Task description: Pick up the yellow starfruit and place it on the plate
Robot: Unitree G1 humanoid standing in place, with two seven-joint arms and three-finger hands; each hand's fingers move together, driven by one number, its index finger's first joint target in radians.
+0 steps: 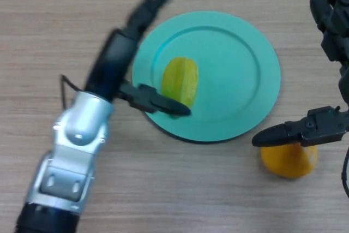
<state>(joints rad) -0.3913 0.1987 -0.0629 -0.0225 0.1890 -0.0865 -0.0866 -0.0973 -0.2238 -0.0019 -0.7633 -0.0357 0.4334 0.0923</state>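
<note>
1. A pale wood-grain counter (218, 189) fills the head view.
2. A teal plate (240, 69) lies just above centre, its rim round and raised.
3. The starfruit (182, 77) rests on the plate, in its half toward 9 o'clock, lying lengthwise from 12 to 6 o'clock.
4. The left hand (117, 58) comes in from 7 o'clock on a silver wrist and reaches up along the plate's 9 o'clock edge.
5. Its fingers (150, 6) are straight and spread, pointing toward 1 o'clock past the plate's rim.
6. Its thumb (155, 99) juts toward 3 o'clock and overlaps the fruit's lower end; whether it touches the fruit cannot be told.
7. The hand is not curled round the fruit.
8. The right hand (330, 20) shows at the 3 o'clock edge, fingers relaxed, thumb (297, 130) pointing toward 9 o'clock.
9. An orange object (289, 162) sits on the counter at 5 o'clock, just beside the plate, partly under that thumb.
</note>
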